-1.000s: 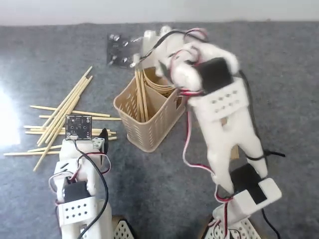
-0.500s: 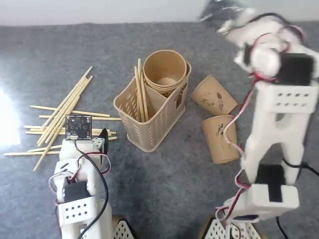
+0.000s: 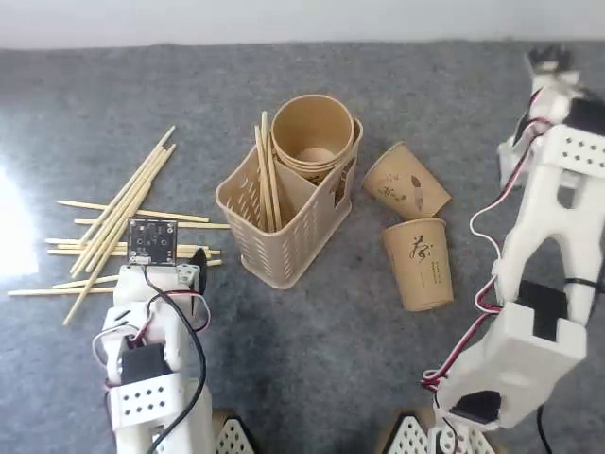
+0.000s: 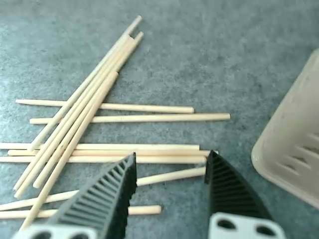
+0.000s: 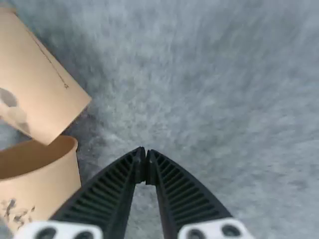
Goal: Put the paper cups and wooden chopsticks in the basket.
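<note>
Pale wooden chopsticks (image 4: 124, 106) lie scattered under my left pincer (image 4: 172, 159), spread wide; my right pincer (image 5: 145, 154) is clenched empty near two tapered paper cups (image 5: 35, 94).

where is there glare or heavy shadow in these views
High view: a washed-out bright patch on the table at its left edge, just beyond the loose chopsticks; the light is even elsewhere. Right wrist view: dark shadow on the table beside the two paper cups. Left wrist view: flat light, faint shadows along the chopsticks.
</note>
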You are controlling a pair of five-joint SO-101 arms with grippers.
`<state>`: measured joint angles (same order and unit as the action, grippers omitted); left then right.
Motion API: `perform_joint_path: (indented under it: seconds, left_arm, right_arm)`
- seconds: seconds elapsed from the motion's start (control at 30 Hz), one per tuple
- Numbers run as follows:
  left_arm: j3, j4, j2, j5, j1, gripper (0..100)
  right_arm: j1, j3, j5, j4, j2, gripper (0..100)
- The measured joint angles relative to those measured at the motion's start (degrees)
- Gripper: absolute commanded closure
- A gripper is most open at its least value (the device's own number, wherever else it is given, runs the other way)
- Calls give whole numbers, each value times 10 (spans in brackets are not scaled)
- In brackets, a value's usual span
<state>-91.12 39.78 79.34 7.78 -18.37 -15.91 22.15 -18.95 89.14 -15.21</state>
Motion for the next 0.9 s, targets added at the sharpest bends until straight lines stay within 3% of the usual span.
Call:
perform_joint_path:
  seconds: [0.3, 0.63, 0.77, 0.9]
  left_arm:
    - [267, 251, 0, 30, -16, 786]
    - [437, 425, -6, 120, -20, 786]
    - [545, 495, -95, 128, -20, 786]
    - [700, 576, -265, 155, -20, 788]
  right_arm:
    - [0, -296, 42, -226, 19, 991]
    - [26, -518, 47, -449, 96, 991]
    - [25, -549, 47, -501, 96, 991]
    - [25, -556, 47, -515, 96, 991]
